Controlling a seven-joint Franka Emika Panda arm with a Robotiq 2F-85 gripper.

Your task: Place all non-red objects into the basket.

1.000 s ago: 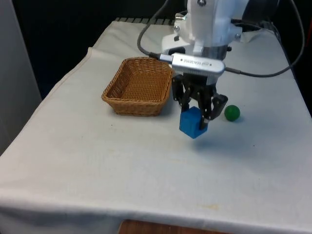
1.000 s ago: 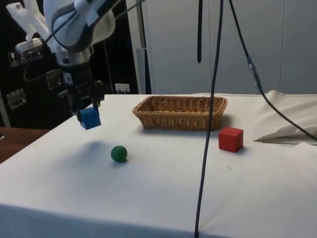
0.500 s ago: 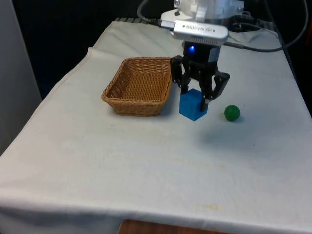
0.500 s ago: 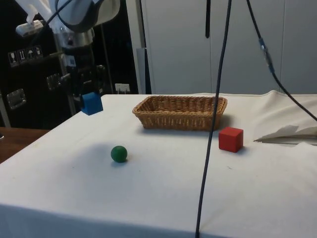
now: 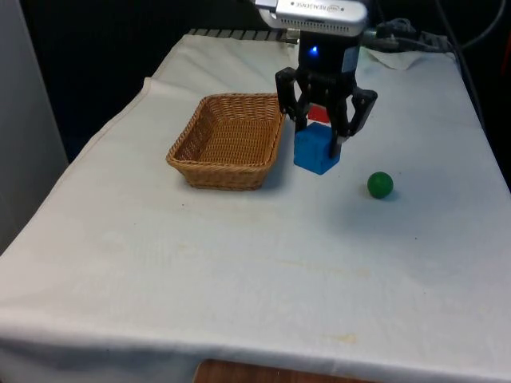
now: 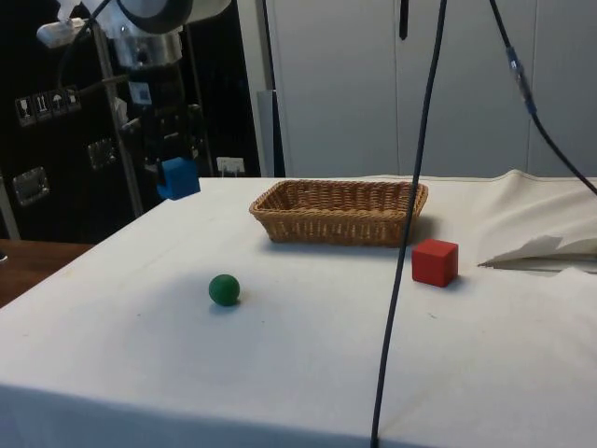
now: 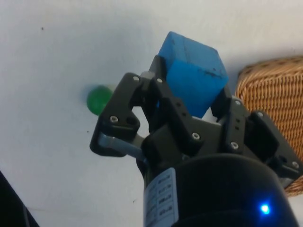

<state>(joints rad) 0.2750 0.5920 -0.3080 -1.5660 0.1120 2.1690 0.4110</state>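
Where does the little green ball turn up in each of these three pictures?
Front view: green ball on the cloth, toward the front view's right, away from the basket.
Side view: green ball in the foreground, nearer the camera than the basket.
Wrist view: green ball beside the tool.
Shared landmark: the basket.

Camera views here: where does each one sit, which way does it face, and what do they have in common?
Front view: looks along the table at the basket and green ball; the gripper hangs above.
Side view: from the table's side, facing basket, ball and red cube; the gripper is high up.
Wrist view: on the wrist, looking down past the fingers at the cloth.
Shared: all three show the gripper holding the blue cube, plus basket and ball.
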